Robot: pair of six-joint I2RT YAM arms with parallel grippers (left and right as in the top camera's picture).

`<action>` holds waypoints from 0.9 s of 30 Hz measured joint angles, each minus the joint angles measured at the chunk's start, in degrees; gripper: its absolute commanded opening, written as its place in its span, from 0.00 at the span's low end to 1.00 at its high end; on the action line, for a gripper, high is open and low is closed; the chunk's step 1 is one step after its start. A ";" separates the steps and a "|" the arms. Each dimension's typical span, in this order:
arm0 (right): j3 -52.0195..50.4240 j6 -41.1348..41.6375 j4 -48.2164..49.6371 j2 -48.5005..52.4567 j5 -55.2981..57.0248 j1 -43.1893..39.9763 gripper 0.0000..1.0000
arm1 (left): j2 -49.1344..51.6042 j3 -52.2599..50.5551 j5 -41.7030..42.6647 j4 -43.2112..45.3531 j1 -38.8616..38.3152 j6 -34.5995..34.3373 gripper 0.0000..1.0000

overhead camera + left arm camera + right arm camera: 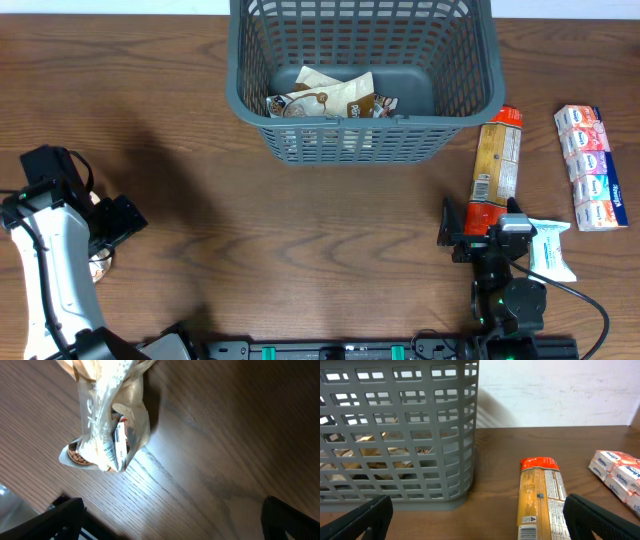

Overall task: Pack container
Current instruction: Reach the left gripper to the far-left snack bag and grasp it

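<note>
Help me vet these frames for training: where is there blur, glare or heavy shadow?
Left wrist: the bag is blurred at its top, and glare whitens the table beside it. Right wrist: sharp on the basket, whose shadow stripes the wall; the fingers are soft. Overhead: evenly lit, a faint shadow left of the basket.

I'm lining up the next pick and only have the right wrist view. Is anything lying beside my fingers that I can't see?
Observer: Yes, a white packet lies on the table just right of the right gripper, outside your frame.
Operator: Where is the left arm?
Observer: The left gripper is open over a clear snack bag on the table.
Operator: How full is the basket?
Observer: The container holds a few brown-and-white packets, all toward its left side.
</note>
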 measured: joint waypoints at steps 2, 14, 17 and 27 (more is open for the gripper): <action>0.00 0.00 0.00 0.00 0.00 0.00 0.99 | -0.81 0.00 0.15 -0.11 0.07 1.27 0.99; 0.00 0.00 0.00 0.00 0.00 0.00 0.99 | -4.48 0.00 0.22 1.49 11.02 2.12 0.99; 0.00 0.00 0.00 0.00 0.02 0.00 0.99 | -4.46 0.00 0.22 2.95 11.74 2.27 0.99; 0.00 0.00 0.02 0.00 0.02 0.00 0.99 | -3.10 -5.29 0.57 12.85 12.17 2.51 0.98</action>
